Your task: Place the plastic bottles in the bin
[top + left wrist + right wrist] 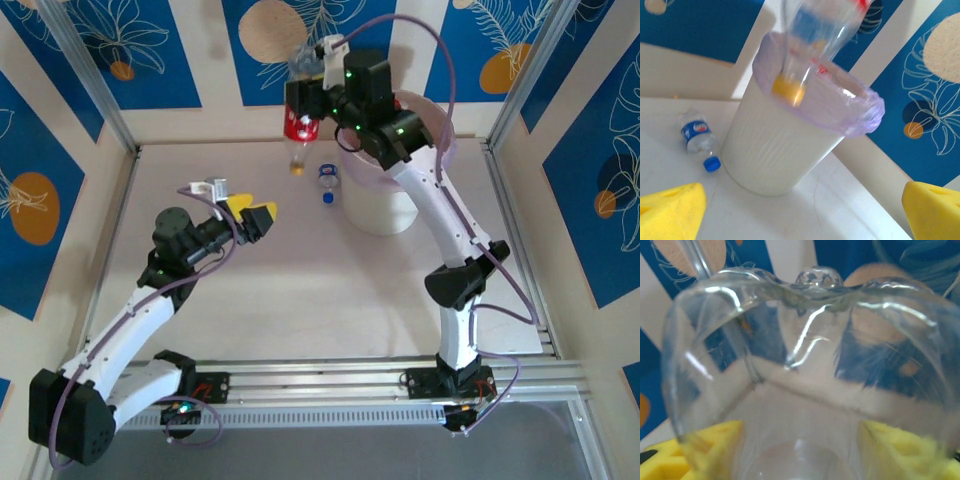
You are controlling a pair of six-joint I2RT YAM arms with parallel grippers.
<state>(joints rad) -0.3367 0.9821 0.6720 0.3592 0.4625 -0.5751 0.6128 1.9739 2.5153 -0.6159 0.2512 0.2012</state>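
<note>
**Top external view**
- Red-labelled bottle: held off the table. Long axis near vertical, base up, orange-yellow cap pointing down. Seen just left of the bin's rim.
- Right gripper: clamped across that bottle's body above the label.
- Bin: white, upright at the far side of the table, lilac bag folded over the rim. The right arm crosses above it.
- Blue-labelled bottle: lying on the table just beside the bin's left side. Long axis runs far to near, blue cap toward the arm bases.
- Left gripper: jaws wide, nothing between them, over bare table left of the bin.

**Left wrist view**
- Left gripper: 2 yellow fingertips at the bottom corners, spread wide.
- Red-labelled bottle: blurred, neck down, cap level with the bag rim. Whether it is inside the opening cannot be told.
- Blue-labelled bottle: flat on the table left of the bin's foot, cap toward the camera.

**Right wrist view**
- Red-labelled bottle: clear body close to the lens, moulded base at the top.
- Right gripper: yellow pads on both sides of the bottle, holding it.
</note>
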